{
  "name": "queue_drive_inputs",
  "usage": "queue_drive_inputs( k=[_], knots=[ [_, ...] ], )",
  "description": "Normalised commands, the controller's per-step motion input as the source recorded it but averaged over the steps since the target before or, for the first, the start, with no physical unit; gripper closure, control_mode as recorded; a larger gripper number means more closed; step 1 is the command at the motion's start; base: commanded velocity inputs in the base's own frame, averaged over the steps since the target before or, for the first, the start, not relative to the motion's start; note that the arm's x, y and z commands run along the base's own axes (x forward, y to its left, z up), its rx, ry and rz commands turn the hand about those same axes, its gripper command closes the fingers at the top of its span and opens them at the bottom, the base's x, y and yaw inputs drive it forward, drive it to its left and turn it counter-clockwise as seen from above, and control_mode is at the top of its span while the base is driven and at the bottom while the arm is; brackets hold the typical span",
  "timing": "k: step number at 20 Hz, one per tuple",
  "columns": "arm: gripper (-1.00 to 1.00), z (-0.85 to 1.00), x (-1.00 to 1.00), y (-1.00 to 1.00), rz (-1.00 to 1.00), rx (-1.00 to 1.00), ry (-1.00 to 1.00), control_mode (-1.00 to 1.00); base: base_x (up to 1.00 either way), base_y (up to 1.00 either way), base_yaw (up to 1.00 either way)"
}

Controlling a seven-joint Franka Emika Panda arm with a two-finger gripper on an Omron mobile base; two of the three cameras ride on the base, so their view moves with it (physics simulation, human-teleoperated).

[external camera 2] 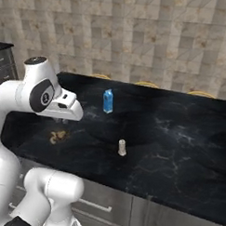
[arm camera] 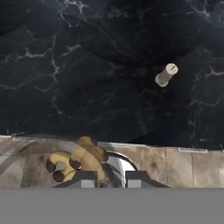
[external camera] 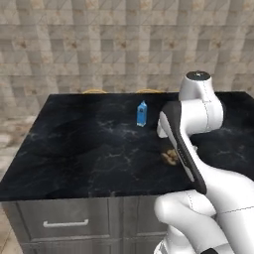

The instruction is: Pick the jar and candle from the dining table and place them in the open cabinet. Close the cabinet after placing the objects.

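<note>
Hand view puts the gripper (arm camera: pixel 111 178) straight above the jar (arm camera: pixel 81 162), its two dark tips parted with a narrow gap between them and the jar clamped there — closed on it. The jar's brownish-gold bits sit just left of the tips, and its smoky glass wall is hard to trace, so just where the fingers grip it I cannot tell.

The jar is already held, so no descent onto it is needed. It is close to the near edge of the dining table (external camera: pixel 89 149).

Further out, the candle (arm camera: pixel 166 75) stands upright on the marble, well apart from the jar — safe from this grasp. In the right base view the blue carton (external camera 2: pixel 107 101) stands farther back, clear of the arm.
</note>
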Motion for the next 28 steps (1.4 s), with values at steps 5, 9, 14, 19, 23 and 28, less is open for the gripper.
queue_drive_inputs(
  k=[5, 9, 14, 19, 23, 28],
  knots=[
    [1.00, 0.00, 0.00, 0.00, 0.00, 0.00, 0.00, 1.00, 0.00, 0.21, 0.71],
    [1.00, 0.00, 0.00, 0.00, 0.00, 0.00, 0.00, 1.00, 0.01, 0.00, 0.70],
    [1.00, 0.00, 0.00, 0.00, 0.00, 0.00, 0.00, 1.00, 0.00, -0.04, 0.75],
    [1.00, 0.00, 0.00, 0.00, 0.00, 0.00, 0.00, 1.00, 0.02, 0.00, 0.73],
    [1.00, 0.00, 0.00, 0.00, 0.00, 0.00, 0.00, 1.00, 0.16, -0.24, 0.90],
    [1.00, 0.00, 0.00, 0.00, 0.00, 0.00, 0.00, 1.00, 0.02, -0.21, 0.97]
  ],
)
